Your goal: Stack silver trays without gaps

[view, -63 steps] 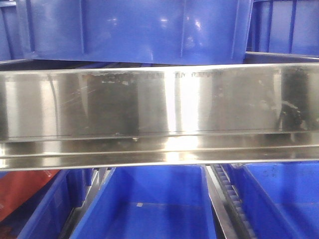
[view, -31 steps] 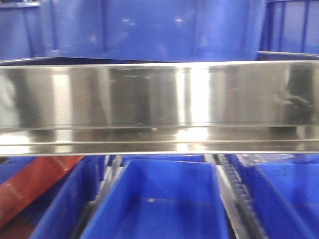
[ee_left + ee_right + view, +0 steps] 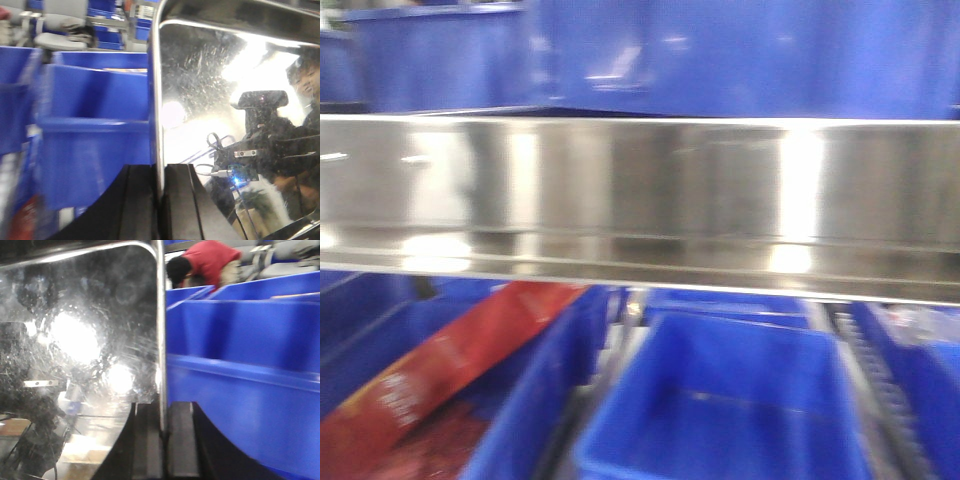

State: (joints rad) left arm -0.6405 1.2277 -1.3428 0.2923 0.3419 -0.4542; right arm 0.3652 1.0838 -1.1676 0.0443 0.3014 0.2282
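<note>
Blue bins [image 3: 720,410]: rows above and below the steel rail [image 3: 640,190], which spans the front view.
Silver tray [image 3: 210,85]: held between both arms, with blue bins just beside it.
Left pincer [image 3: 159,200]: clamped on the tray's thin rim.
Right pincer [image 3: 162,440]: clamped on the opposite rim.
Red packet [image 3: 450,360]: lying in the near-left bin.
</note>
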